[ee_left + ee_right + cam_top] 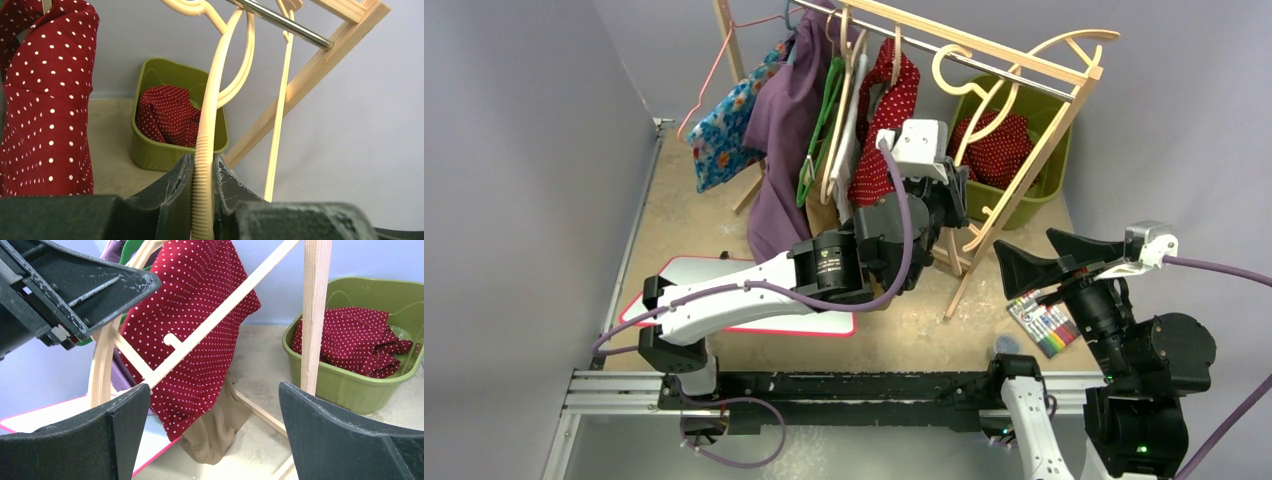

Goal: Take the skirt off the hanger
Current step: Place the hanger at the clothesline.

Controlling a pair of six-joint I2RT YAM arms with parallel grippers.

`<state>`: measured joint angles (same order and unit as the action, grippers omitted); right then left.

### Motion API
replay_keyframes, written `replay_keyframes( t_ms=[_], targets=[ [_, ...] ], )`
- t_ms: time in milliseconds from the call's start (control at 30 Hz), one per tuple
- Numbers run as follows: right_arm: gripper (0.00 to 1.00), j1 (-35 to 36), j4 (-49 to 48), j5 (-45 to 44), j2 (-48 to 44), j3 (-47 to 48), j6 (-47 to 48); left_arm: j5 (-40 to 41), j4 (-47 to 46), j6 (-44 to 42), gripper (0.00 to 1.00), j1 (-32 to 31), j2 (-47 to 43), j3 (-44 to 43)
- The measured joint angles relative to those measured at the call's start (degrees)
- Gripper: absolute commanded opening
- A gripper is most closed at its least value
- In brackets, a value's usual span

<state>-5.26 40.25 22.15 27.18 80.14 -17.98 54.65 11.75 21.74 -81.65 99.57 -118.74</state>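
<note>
Skirt red polka-dot cloth, hanging | left end effector clamps ribbed cream hanger | right end effector spread wide

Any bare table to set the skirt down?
Bare tabletop between white board and marker pack; another strip left of the floral garment. Crowded under the rack, clothes hanging; green bin already holds red dotted cloth.

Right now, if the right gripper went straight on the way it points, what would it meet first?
Probably the pale slanted wooden bar crossing ahead of the right gripper, with the hanging red dotted skirt right behind it; depth is unclear.
</note>
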Motion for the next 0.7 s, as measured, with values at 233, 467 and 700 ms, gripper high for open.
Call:
replay_keyframes(
  t_ms=[233,467,700],
  targets=[
    [0.99,0.0,0.0,0.0,-0.1,0.0,0.0,-0.5,4.0,-0.3,0.0,1.0,3.3,-6.5],
    [0.99,0.0,0.0,-0.1,-0.3,0.0,0.0,-0.9,5.2,-0.4,0.0,1.6,6.2,-9.4],
    [0.99,0.0,0.0,-0.1,-0.3,0.0,0.0,-0.9,6.4,-1.6,0.11,1.7,6.4,-9.5]
  ],
)
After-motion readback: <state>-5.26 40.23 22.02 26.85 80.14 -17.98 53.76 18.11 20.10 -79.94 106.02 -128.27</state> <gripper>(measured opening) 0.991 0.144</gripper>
